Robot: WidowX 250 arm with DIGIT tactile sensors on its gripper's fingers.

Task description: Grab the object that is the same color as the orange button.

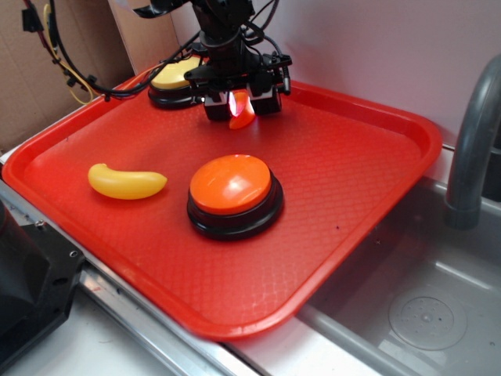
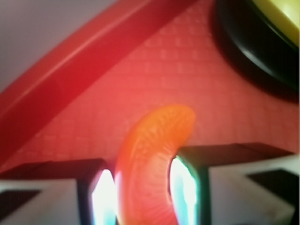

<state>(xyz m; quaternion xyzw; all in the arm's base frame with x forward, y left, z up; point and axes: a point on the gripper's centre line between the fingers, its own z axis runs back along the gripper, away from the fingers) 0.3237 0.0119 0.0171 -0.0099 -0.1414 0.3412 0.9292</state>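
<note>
The small orange crescent object (image 1: 243,110) (image 2: 150,164) sits pinched between the two pads of my gripper (image 1: 239,103) (image 2: 143,192), which is shut on it at the far side of the red tray (image 1: 352,180). Its curved tip sticks out below the fingers, just above the tray floor. The large orange button (image 1: 232,185) on its black base stands in the tray's middle, nearer the camera than the gripper.
A yellow banana-shaped piece (image 1: 127,182) lies at the tray's left. A yellow-topped button (image 1: 176,78) (image 2: 276,23) stands just behind and left of the gripper. A metal sink (image 1: 423,305) with a grey faucet (image 1: 473,141) lies to the right.
</note>
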